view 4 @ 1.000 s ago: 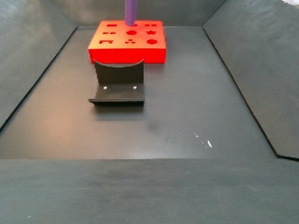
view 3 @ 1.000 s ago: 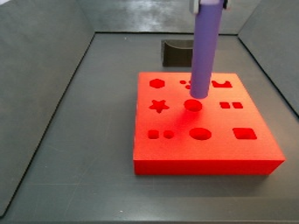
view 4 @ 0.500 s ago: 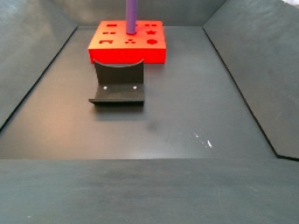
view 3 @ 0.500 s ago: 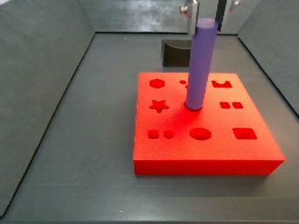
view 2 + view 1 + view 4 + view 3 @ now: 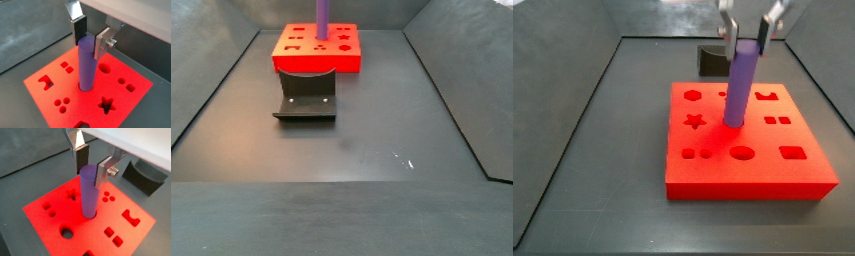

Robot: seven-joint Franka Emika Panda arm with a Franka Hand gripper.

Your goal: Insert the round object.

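Observation:
The purple round peg (image 5: 739,85) stands upright in a round hole near the middle of the red block (image 5: 747,170), its lower end inside the hole. It shows the same way in both wrist views (image 5: 88,193) (image 5: 85,67) and at the far end of a side view (image 5: 323,22). My gripper (image 5: 748,33) is at the peg's top, its fingers closed on the peg. In both wrist views the gripper (image 5: 91,172) (image 5: 90,44) flanks the peg's top, with the dark pad (image 5: 80,159) against the peg. It is closed.
The red block (image 5: 318,52) has several other shaped holes: star, hexagon, squares, small circles. The dark fixture (image 5: 305,96) stands on the floor beside the block; it also shows behind the block in a side view (image 5: 714,60). Grey walls enclose the floor.
The peg has sunk deeper into the round hole. The fingers have moved down, and now sit at its top end.

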